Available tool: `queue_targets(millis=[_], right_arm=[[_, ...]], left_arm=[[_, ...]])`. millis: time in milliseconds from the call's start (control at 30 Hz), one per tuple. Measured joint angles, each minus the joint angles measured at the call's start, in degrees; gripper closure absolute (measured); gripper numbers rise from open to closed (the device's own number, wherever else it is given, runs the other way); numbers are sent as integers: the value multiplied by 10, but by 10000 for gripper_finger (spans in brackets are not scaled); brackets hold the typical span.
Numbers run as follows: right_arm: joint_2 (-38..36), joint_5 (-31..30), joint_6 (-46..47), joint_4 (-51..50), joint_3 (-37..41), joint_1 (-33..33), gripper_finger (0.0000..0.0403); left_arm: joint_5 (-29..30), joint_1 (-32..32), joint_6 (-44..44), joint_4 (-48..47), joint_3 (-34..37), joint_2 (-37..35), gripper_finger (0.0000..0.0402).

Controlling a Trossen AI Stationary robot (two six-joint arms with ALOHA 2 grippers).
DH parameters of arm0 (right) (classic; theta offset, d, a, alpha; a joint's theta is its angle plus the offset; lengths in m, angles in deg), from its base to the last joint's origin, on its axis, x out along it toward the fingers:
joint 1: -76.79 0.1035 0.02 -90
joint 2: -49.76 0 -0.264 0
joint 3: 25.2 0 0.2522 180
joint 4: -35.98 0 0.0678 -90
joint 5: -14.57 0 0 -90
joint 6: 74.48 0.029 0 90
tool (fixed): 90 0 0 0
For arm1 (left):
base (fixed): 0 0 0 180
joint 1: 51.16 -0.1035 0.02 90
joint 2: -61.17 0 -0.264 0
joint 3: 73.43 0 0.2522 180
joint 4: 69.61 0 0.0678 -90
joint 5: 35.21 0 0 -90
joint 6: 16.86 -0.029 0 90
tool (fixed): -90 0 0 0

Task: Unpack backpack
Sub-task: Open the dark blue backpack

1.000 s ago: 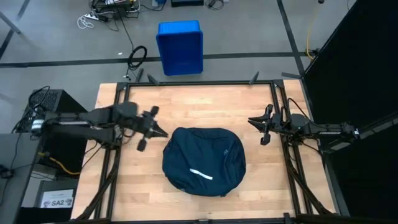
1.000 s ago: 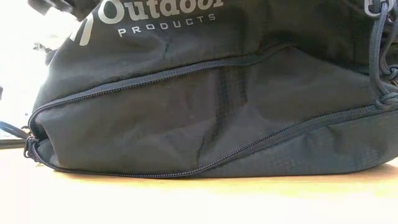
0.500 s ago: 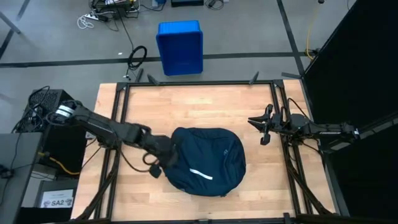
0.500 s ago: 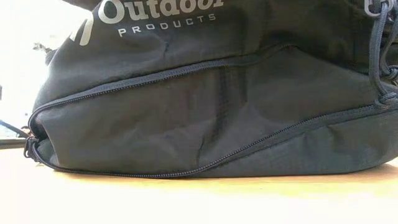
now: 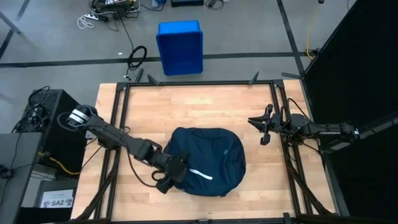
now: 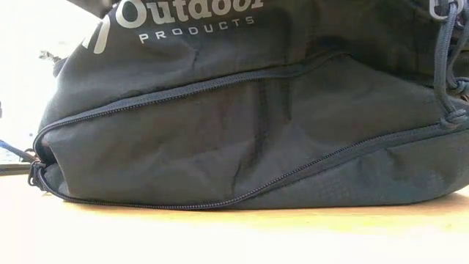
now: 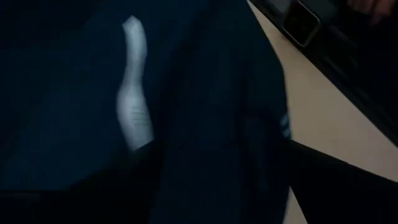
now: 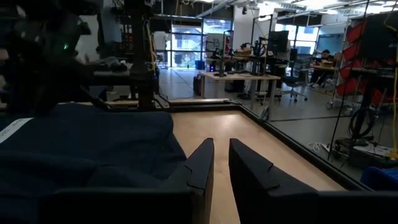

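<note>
Navy backpack (image 5: 205, 161) lies mid-counter (image 5: 186, 106); your left hand (image 5: 172, 180), spread, sits at its near-left edge. Find the zipper pull before pinching. Right hand (image 5: 258, 129) waits pressed together.

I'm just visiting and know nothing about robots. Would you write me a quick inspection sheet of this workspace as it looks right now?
Surface: wooden table inside a dark metal frame.
Job's things: navy backpack lies in the middle of the table, zippers closed in the low view.
Clutter: nothing seen on the table.
Grippers: left gripper at the backpack's near-left edge, nothing held; right gripper waits at the table's right side, shut and apart from the bag.
Cables: loose cords on the floor beyond the table.
Surroundings: blue bin on the floor, black box on the left.
</note>
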Motion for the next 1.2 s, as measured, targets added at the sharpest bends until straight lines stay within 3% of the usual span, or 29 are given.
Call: queue_targets(millis=[100, 267, 433, 533, 800, 967, 1200], right_arm=[[0, 0, 0, 0, 0, 0, 371], [0, 0, 0, 0, 0, 0, 366], [0, 0, 0, 0, 0, 0, 364], [0, 0, 0, 0, 0, 0, 366], [0, 0, 0, 0, 0, 0, 376], [0, 0, 0, 0, 0, 0, 377], [0, 0, 0, 0, 0, 0, 369]], left_arm=[[12, 11, 19, 12, 0, 25, 104], [109, 10, 20, -6, 0, 75, 124], [184, -17, -55, -42, 0, 119, 166], [197, -51, -90, -67, 0, 127, 210], [126, -183, -196, -57, 1, 114, 386], [70, -253, -207, -48, 1, 109, 396], [51, -295, -236, -1, 2, 108, 401]])
